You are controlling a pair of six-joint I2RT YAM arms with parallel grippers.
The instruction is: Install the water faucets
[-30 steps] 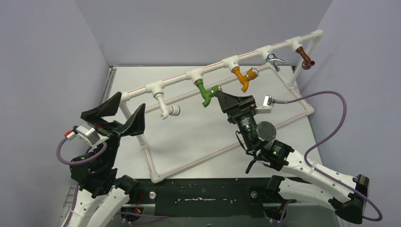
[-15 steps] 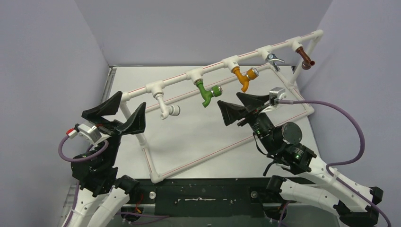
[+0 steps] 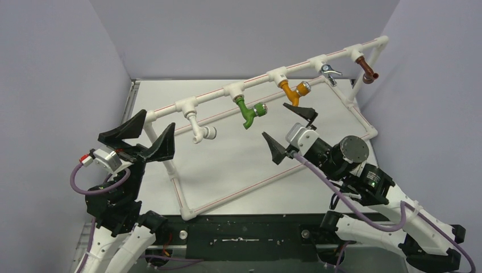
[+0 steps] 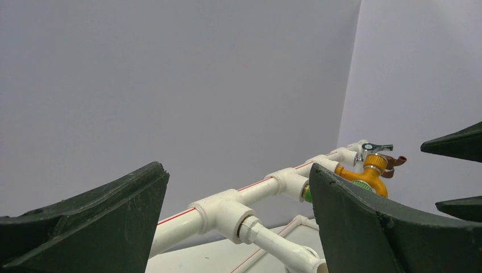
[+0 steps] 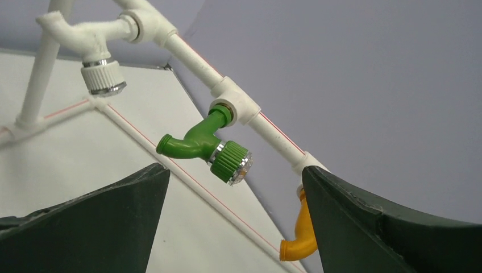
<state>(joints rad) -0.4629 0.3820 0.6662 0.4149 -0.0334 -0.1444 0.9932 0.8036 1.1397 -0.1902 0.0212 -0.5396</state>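
Five water faucets hang from the top rail of the white pipe frame (image 3: 216,94): white (image 3: 200,132), green (image 3: 249,113), orange (image 3: 294,92), silver (image 3: 328,71) and brown (image 3: 368,72). My right gripper (image 3: 273,119) is open and empty, just right of the green faucet and apart from it. Its wrist view shows the green faucet (image 5: 202,142) above the gap, the white one (image 5: 94,51) upper left and the orange one (image 5: 304,239) behind the right finger. My left gripper (image 3: 156,119) is open and empty at the rail's left end, with the white faucet (image 4: 273,242) beyond its fingers.
The frame's lower rectangle (image 3: 267,179) lies on the white table (image 3: 227,165), with an upright post (image 3: 170,170) near my left arm. Grey walls close in on the left, back and right. A purple cable (image 3: 341,196) trails from my right wrist.
My right gripper has drawn back from the green faucet's knob toward the right and near side, and its wrist has rolled. The left arm has stayed still.
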